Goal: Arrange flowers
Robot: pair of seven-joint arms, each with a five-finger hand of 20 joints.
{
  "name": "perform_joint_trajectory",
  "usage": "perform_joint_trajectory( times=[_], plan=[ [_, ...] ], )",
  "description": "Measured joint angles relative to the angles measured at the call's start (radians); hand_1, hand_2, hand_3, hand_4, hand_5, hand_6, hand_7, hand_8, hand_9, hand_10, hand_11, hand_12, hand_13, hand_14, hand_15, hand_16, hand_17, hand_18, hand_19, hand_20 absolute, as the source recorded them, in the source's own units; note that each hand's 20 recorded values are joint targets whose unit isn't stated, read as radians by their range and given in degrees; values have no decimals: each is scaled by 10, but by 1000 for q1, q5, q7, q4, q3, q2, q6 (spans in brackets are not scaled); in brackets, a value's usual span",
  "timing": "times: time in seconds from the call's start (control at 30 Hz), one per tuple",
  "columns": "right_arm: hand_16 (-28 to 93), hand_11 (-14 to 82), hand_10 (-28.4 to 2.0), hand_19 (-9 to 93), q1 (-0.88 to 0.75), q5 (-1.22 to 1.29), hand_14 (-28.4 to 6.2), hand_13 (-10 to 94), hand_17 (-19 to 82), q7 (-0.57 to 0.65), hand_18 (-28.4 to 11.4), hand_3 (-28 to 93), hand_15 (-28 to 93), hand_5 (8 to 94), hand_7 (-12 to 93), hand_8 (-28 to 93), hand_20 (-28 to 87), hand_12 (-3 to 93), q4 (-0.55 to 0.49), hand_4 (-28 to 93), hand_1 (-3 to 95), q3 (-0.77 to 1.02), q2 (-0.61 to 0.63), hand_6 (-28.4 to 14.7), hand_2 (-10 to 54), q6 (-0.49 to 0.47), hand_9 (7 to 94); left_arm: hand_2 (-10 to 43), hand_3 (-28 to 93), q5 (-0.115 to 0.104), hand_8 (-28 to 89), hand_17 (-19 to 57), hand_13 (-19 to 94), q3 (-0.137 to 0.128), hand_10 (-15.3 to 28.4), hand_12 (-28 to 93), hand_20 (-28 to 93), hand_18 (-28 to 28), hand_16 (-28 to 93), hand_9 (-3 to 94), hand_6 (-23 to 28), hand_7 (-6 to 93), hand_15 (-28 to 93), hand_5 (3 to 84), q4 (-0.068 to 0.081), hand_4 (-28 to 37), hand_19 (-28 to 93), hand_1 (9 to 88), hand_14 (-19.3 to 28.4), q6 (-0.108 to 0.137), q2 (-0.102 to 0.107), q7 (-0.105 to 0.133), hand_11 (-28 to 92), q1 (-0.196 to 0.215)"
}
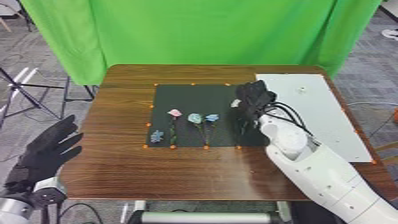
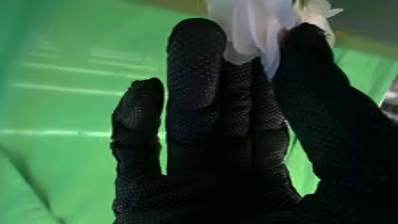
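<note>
Green curtain (image 1: 213, 35) behind; grey carpet floor (image 1: 35, 90).

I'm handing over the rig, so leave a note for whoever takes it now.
Right hand: above the black mat's right side, at a white-petalled flower; grip unclear.
Left hand: beside the table's left edge, fingers straight.
On the mat: long-stemmed pink flower, pale blue-green flower, light-blue flower, small blue sprig.
Done: those four aren't gathered together.
Left: probably place the white flower, then arrange the rest.

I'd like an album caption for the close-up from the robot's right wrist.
A black-gloved right hand pinches a white flower before green cloth.
</note>
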Motion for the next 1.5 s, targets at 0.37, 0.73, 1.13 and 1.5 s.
perform_joint_trajectory(
  times=[0.37,0.73,1.13,1.5],
  plan=[
    [231,371,-98,783,-30,18,-59,627,245,-11,-187,829,573,532,401,-186,503,263,-30,-283,209,36,13,2,-95,-9,588,20,706,0,-103,-125,131,-2,92,178,92,181,54,175,4,198,180,211,0,-283,366,246,124,-1,0,-1,124,3],
    [252,122,-150,535,-57,138,-132,275,81,25,-193,894,233,245,219,-97,356,281,-80,-207,198,118,38,-48,-13,7,261,21,706,0,-102,-125,130,-3,92,178,92,180,55,175,4,197,182,211,0,-283,366,246,125,-1,-3,0,124,5],
    [316,5,-143,396,42,230,-131,199,14,228,-204,929,-46,195,154,-71,178,274,84,-166,209,159,51,-64,51,-238,210,22,703,0,-103,-125,130,-2,92,178,92,181,54,175,4,198,182,211,0,-283,367,249,125,-1,-3,0,127,6],
    [197,149,-129,486,94,276,-74,444,106,121,-163,928,171,311,278,-148,204,198,241,-199,219,135,70,-53,79,-206,363,22,705,0,-103,-125,130,-2,92,176,92,181,54,174,3,198,182,211,3,-283,367,247,125,-2,-3,-1,127,5]
  ],
)
